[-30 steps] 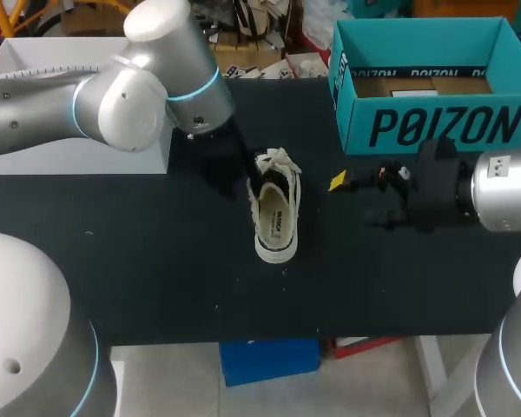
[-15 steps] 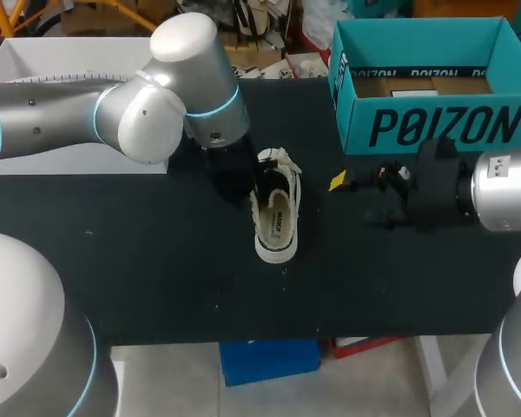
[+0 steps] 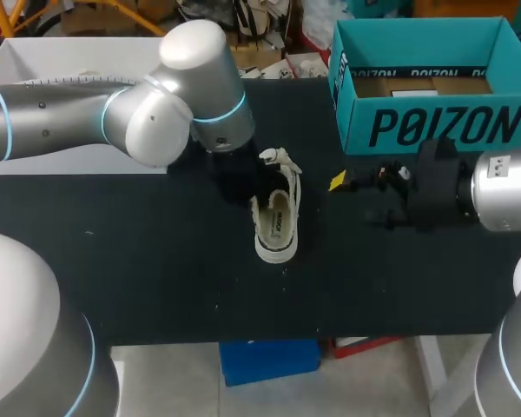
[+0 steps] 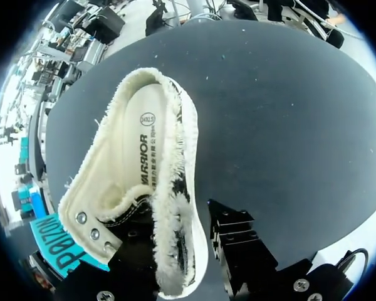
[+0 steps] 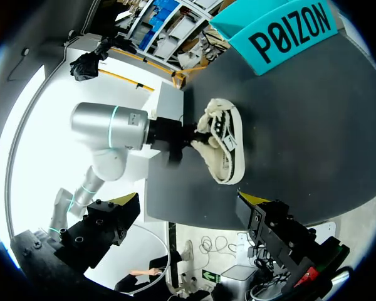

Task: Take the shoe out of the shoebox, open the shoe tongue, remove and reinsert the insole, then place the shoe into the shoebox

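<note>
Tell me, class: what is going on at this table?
The shoe lies out of the teal shoebox, on the black table. The left gripper is at its laced end; whether it grips is unclear. The right gripper hangs beside the shoe, apart from it, fingers open and empty.

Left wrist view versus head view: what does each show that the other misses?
Only left wrist: metal eyelets on the shoe, close up. Only head: the right hand, apart from the shoe, and the shoebox's inside, with no shoe in it. Both: the shoe resting sole-down on the black table, insole in place.
</note>
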Motion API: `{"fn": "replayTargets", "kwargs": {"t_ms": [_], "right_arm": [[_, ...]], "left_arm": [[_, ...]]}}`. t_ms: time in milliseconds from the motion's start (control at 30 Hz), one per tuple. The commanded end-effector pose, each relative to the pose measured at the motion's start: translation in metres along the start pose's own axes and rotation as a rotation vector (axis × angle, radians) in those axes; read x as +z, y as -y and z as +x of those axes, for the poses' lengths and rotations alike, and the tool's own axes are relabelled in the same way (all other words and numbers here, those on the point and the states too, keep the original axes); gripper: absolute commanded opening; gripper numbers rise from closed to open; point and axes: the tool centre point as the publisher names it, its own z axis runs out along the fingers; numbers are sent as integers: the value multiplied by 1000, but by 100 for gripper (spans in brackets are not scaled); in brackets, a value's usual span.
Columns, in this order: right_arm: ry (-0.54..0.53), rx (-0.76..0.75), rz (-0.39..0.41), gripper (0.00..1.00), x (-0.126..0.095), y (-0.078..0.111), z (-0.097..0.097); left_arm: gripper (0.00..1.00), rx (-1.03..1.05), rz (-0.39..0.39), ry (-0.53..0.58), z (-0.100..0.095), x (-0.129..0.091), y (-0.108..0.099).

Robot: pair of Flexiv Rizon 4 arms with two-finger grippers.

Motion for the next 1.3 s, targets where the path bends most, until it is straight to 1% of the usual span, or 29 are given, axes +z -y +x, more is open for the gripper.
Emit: {"fn": "replayTargets", "kwargs": {"t_ms": [33,100,167,267,367,433,533,600,667,733,867,933,1033,1133,1200,1300], "right_arm": [[1,0,1,100,0,0,0],[1,0,1,100,0,0,0],[1,0,1,100,0,0,0],[1,0,1,100,0,0,0],[1,0,1,100,0,0,0],[1,0,1,100,0,0,0],[1,0,1,100,0,0,0],[1,0,1,100,0,0,0],[1,0,1,100,0,0,0],[1,0,1,100,0,0,0],[1,0,1,100,0,0,0],[1,0,1,100,0,0,0],[1,0,1,100,0,0,0],[1,0,1,100,0,0,0],[1,0,1,100,0,0,0],[1,0,1,100,0,0,0]], "left_arm": [[0,5,5,-11,-4,8,-2],[0,8,8,-13,-4,8,-2],[0,10,9,-11,-5,3,-4],[0,20,7,-6,-7,-9,-7],[0,22,3,2,-10,-27,-14],[0,-23,24,24,-13,-45,-18],[0,-6,-6,35,-19,-75,-26],[0,-23,1,51,-22,-95,-33],[0,-23,-10,58,-24,-115,-39],[0,-42,-16,71,-27,-138,-41],[0,-170,-43,114,-27,-174,-64],[0,-235,-77,137,-24,-194,-76],[0,-310,-138,163,-16,-218,-85],[0,-353,-166,201,-7,-238,-93],[0,-369,-182,216,-2,-247,-95],[0,-405,-202,213,7,-251,-98]]}}
